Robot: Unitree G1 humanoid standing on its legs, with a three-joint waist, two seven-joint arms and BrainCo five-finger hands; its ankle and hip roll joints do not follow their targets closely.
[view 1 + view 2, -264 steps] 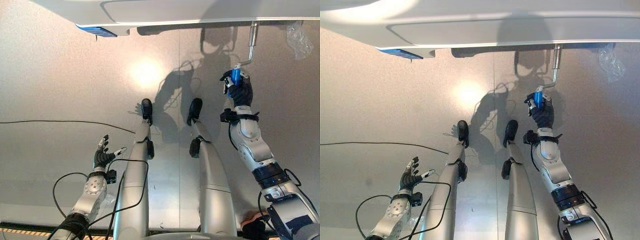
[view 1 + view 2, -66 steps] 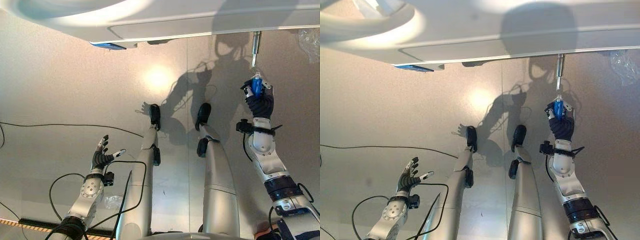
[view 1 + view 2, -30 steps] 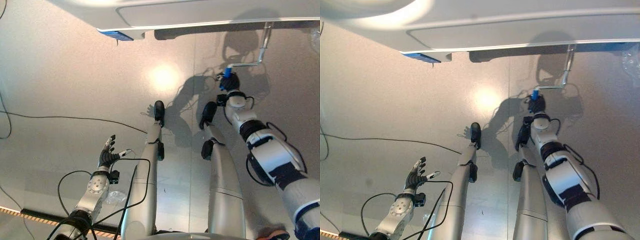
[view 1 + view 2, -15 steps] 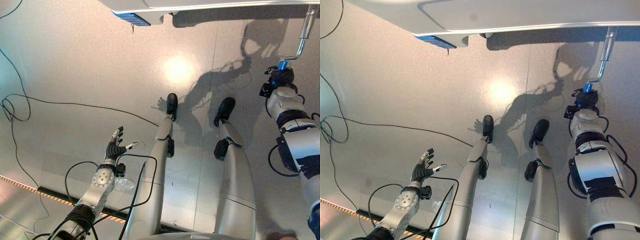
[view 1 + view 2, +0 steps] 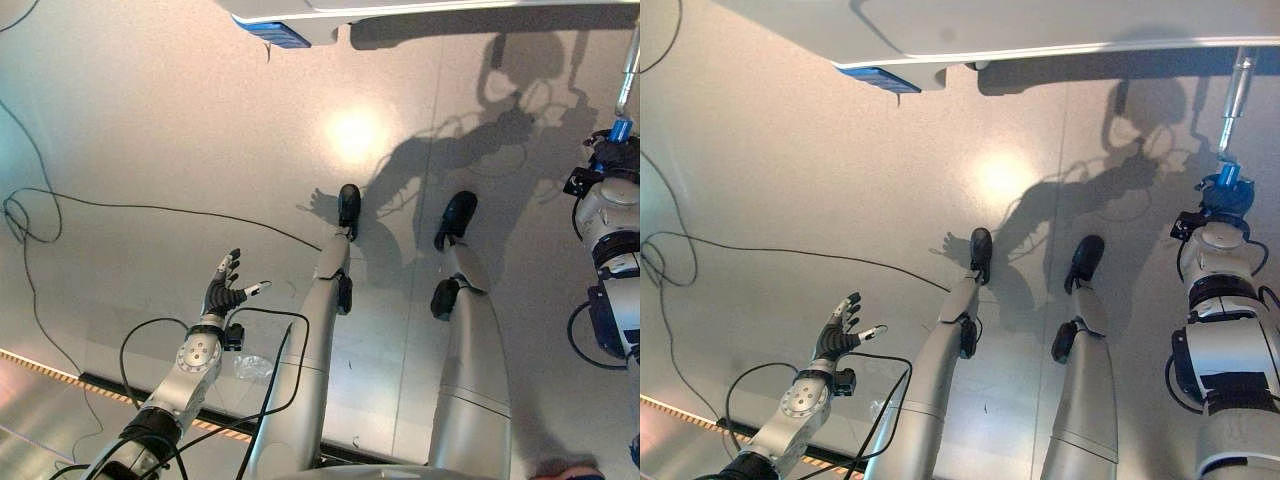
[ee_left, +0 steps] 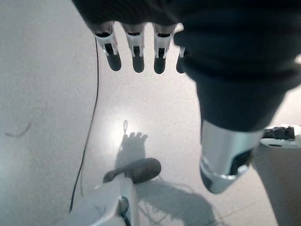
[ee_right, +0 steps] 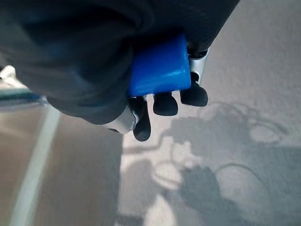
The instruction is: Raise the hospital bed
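The hospital bed's white edge (image 5: 1060, 30) runs along the far side of the floor. From under it, at the far right, a silver crank rod (image 5: 1236, 95) comes toward me and ends in a blue handle (image 5: 1228, 175). My right hand (image 5: 1220, 200) is shut on that handle; in the right wrist view its dark-tipped fingers (image 7: 165, 102) curl round the blue handle (image 7: 160, 66). The left hand (image 5: 222, 295) hangs low at the near left, far from the bed, open with straight fingers (image 6: 136, 47) and holding nothing.
A blue panel (image 5: 272, 32) sits under the bed's edge left of centre. A yellow-and-black striped strip (image 5: 40, 368) crosses the floor at the near left. A crumpled bit of clear plastic (image 5: 250, 368) lies near the left arm.
The blue handle, held in my right hand, has swung from out to the left of the crank rod to straight below it. The whole view has also shifted. The left hand stays open.
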